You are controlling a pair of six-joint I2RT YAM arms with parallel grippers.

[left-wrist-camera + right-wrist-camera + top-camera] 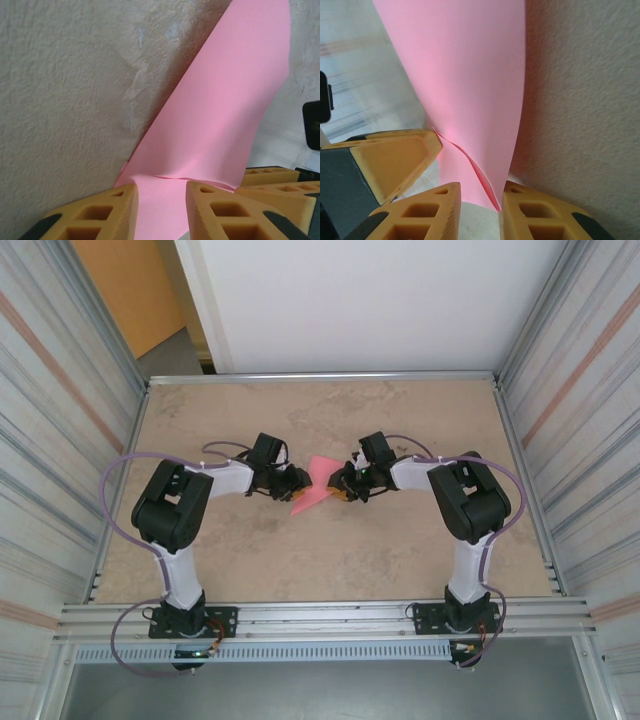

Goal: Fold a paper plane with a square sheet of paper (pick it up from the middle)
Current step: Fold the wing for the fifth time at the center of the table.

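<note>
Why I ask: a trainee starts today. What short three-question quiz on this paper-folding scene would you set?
1. True or false: the pink paper lies at the far left corner of the table.
2. Of the left gripper and the right gripper, which has paper between its fingers? A) left only B) right only C) both
3. Fill in: in the left wrist view, the fingers are coloured ____.
Key: 1 false; 2 C; 3 orange.
</note>
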